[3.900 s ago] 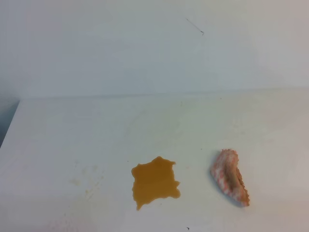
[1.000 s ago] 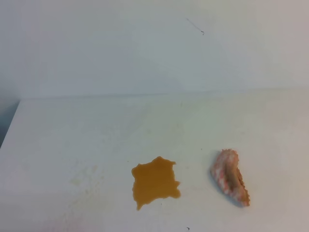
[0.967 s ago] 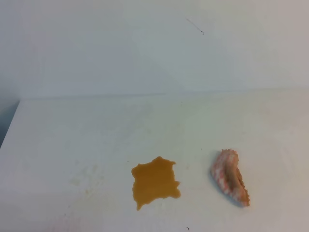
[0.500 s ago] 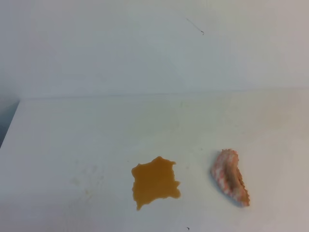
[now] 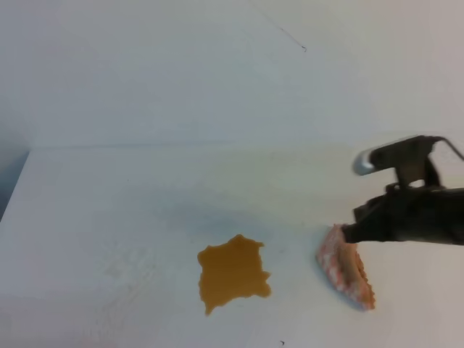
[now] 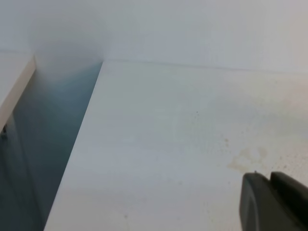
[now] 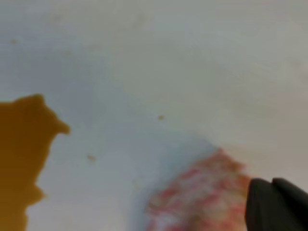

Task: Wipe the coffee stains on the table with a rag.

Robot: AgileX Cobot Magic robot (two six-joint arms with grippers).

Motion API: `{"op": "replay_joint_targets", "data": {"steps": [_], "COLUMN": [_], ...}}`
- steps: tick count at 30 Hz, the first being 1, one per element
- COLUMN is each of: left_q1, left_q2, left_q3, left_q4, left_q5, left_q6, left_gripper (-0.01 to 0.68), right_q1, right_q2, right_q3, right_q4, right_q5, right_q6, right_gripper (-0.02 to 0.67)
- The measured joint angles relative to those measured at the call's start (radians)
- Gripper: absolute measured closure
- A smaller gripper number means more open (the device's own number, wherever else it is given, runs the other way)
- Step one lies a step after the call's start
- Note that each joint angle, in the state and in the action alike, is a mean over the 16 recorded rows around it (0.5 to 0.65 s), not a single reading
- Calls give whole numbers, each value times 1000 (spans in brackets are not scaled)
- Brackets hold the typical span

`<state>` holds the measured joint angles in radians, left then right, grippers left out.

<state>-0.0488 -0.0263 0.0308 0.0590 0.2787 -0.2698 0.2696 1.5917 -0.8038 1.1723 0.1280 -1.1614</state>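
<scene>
Right end effector (image 5: 346, 233) over rag (image 5: 345, 268), jaws together

Right arm in from the right edge, end effector (image 5: 350, 233) low, jaws together; left end effector (image 6: 269, 179) likewise closed.

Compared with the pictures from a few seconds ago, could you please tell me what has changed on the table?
The right gripper has come in from the right edge of the high view and now sits at the upper end of the rag; whether it touches it cannot be told. Nothing has been taken hold of yet. The rag, the coffee stain and the table look as they did, and the left gripper shows only in its wrist view.
</scene>
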Motion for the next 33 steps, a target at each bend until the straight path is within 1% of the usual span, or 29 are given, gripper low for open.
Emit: {"op": "replay_joint_targets", "data": {"steps": [4,8,15,19,23,26,29,33], "left_q1": [0,0,0,0,0,0,0,0], "left_q2": [0,0,0,0,0,0,0,0], "left_q3": [0,0,0,0,0,0,0,0], "left_q4": [0,0,0,0,0,0,0,0], "left_q5": [0,0,0,0,0,0,0,0], "left_q6": [0,0,0,0,0,0,0,0], "left_gripper": [673,673,673,673,673,673,673,673], "right_q1": [117,181,202,202,202,202,202,203], "right_q2": [133,200,214,200,193,198,212,235], "right_q3": [-55,-93,-95,-63,-27,-2,12,1], "right_q4": [25,42,61,65,68,70,72,73], "right_q5": [-76,-110,-117,-126,-141,-155,-162,-155], "right_q6": [-31,-42,-42,-45,-51,-58,-66,-77], "right_gripper": [561,464,294,244,234,246,288,374]}}
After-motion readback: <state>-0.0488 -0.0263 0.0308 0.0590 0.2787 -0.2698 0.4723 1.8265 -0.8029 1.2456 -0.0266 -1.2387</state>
